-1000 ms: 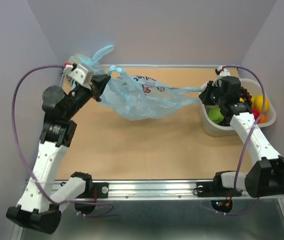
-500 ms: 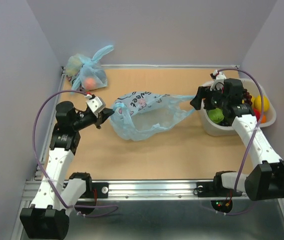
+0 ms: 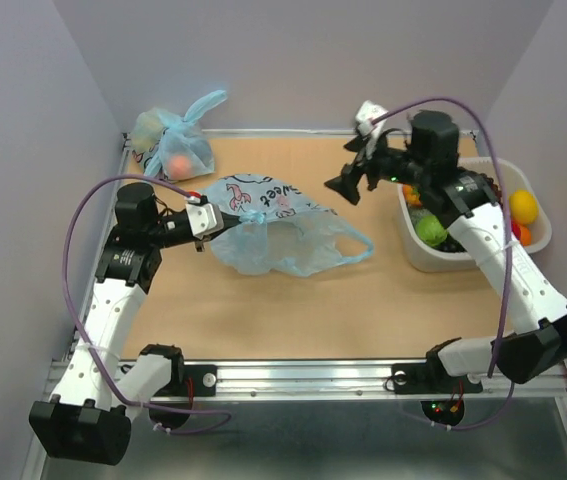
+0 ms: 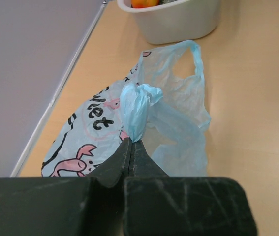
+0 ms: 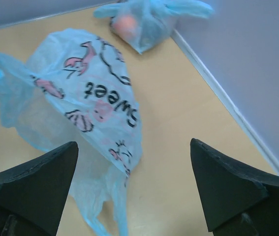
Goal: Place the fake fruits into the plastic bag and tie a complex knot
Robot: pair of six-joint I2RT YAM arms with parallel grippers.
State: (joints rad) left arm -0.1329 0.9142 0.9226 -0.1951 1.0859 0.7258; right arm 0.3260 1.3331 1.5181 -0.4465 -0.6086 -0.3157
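Table (image 3: 293, 300): tan top, purple-grey walls on three sides. Left arm (image 3: 113, 290) reaches in from the left edge, forearm pointing right toward the table's middle. Right arm (image 3: 503, 260) rises over the right side, wrist lifted and turned left, well above the surface. Bag (image 3: 263, 225) lies slack on the table left of centre, with the printed panel of pink and dark figures facing up and lettering across it. One loop handle (image 3: 355, 243) trails free toward the right and rests on the table. The other is bunched into a wad at the bag's left end. Tub (image 3: 463, 262): pale grey, at the right edge under the right arm, apart from the bag. Small bag (image 3: 173, 148) sits in the far left corner against the wall, its top tied with two ends sticking out and pale and pink lumps showing through. Fruits are in the tub: a green one (image 3: 430, 230) by the near left wall, a yellow one (image 3: 523, 206) and an orange one (image 3: 525, 237) on the far right side. Some of the rest are hidden by the arm. Left gripper (image 4: 132, 145): jaws pressed together, pinching the bunched handle, wad standing just past the tips. Right gripper (image 5: 134, 143): fingers spread wide with nothing between them, hanging over the bag's right end.
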